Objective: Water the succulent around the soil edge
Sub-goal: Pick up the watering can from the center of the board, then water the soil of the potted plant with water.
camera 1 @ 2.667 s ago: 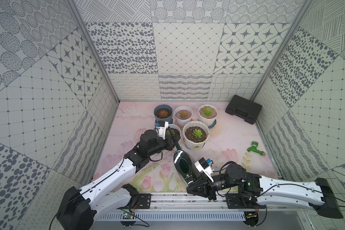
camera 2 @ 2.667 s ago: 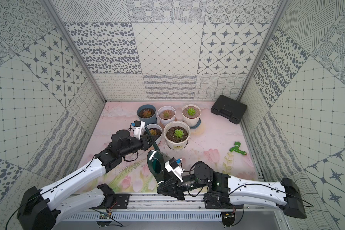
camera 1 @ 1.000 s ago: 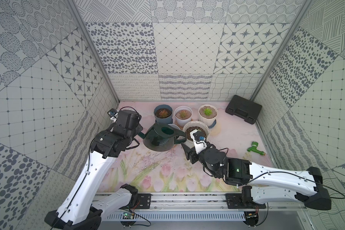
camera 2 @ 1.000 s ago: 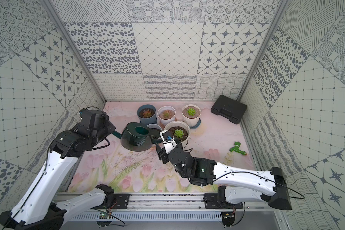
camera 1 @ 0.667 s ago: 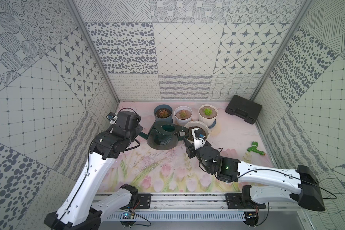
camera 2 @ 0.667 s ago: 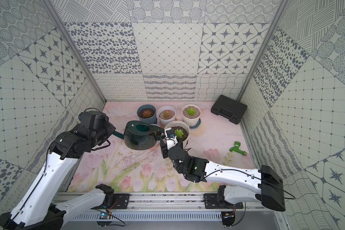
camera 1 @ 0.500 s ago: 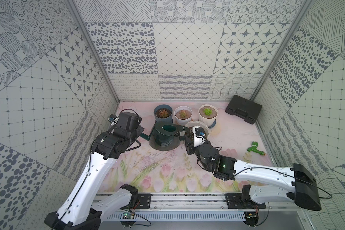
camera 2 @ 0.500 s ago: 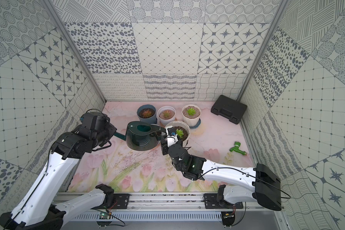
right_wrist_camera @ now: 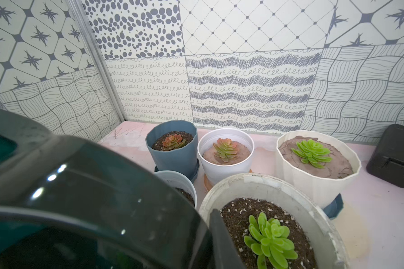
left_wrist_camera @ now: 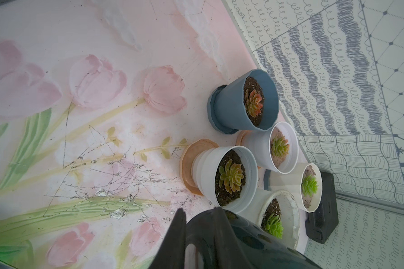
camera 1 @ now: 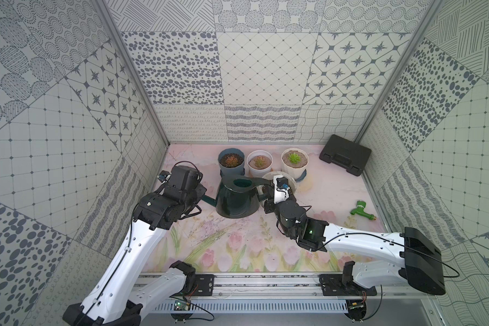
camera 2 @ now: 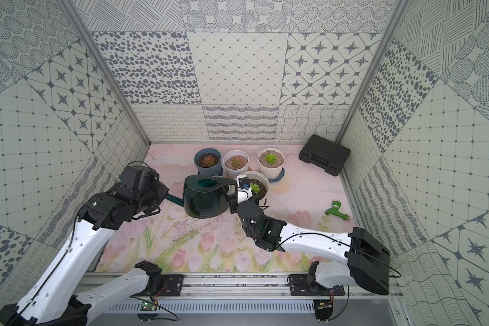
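Observation:
A dark green watering can (camera 1: 237, 199) is held upright above the middle of the mat in both top views. My left gripper (camera 1: 202, 196) is shut on its spout, and its fingers (left_wrist_camera: 179, 233) are left of the can's dark body. My right gripper (camera 1: 266, 194) is shut on the can's handle; one finger (right_wrist_camera: 219, 233) presses against it and the other is hidden. Just right of the can is a large white pot (camera 2: 261, 176) with dark soil and the green succulent (camera 2: 255, 187). My right wrist partly covers this pot from above. The succulent (right_wrist_camera: 269, 237) lies close beside the right finger.
Behind the can stand a blue pot (camera 1: 231, 161), a white pot (camera 1: 259, 162) and a ribbed cream pot (camera 1: 294, 158). A small white pot (left_wrist_camera: 231, 178) sits behind the can. A black case (camera 1: 345, 154) is at the back right and a green nozzle (camera 1: 362, 210) near the right wall.
The left arm has carried the can leftward. My right gripper has reached the can's handle and its jaws have closed on it.

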Robot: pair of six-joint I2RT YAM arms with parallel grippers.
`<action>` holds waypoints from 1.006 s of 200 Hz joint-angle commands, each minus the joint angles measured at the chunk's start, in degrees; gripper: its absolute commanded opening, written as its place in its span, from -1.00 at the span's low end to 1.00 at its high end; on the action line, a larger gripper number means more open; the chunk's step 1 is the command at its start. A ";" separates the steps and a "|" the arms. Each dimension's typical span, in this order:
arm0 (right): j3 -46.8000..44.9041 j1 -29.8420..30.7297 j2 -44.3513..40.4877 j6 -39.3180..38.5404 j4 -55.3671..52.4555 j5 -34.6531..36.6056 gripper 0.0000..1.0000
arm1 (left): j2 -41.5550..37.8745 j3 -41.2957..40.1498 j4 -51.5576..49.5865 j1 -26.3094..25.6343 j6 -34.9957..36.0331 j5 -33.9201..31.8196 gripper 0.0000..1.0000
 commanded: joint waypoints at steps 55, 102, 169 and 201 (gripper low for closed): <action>10.39 -7.32 -4.75 -2.99 -2.27 3.63 -1.00 | -0.49 5.38 11.24 0.16 15.19 11.77 0.46; 15.35 -18.50 -12.42 -10.12 -16.14 1.38 -1.00 | -4.58 12.99 4.14 0.09 34.01 8.54 0.99; 17.89 -26.27 -24.23 -22.70 -30.11 8.27 -1.00 | -15.17 -1.34 10.99 0.09 44.24 14.86 0.99; 16.41 -26.28 -26.49 -22.37 -36.45 13.50 -1.00 | -17.90 -4.37 12.01 0.13 47.42 16.07 0.99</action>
